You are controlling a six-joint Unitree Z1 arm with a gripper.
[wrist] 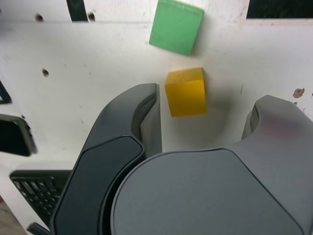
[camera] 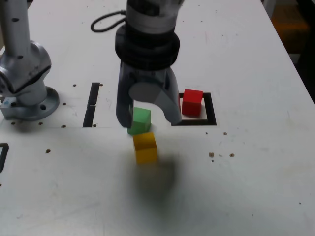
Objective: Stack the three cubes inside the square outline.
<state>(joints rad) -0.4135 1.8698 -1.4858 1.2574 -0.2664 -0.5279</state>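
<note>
Three plain cubes: green, yellow, red inside square outline

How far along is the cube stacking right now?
Done: the red cube sits inside the square outline, nothing on top of it. In hand: nothing is gripped; the hand hangs open above the green cube and yellow cube, which sit on the table outside the outline. Left: stack both onto the red one.

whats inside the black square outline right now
Only the small red cube sits inside the black tape square outline. The open grey gripper hides the outline's left edge in the exterior view.
</note>
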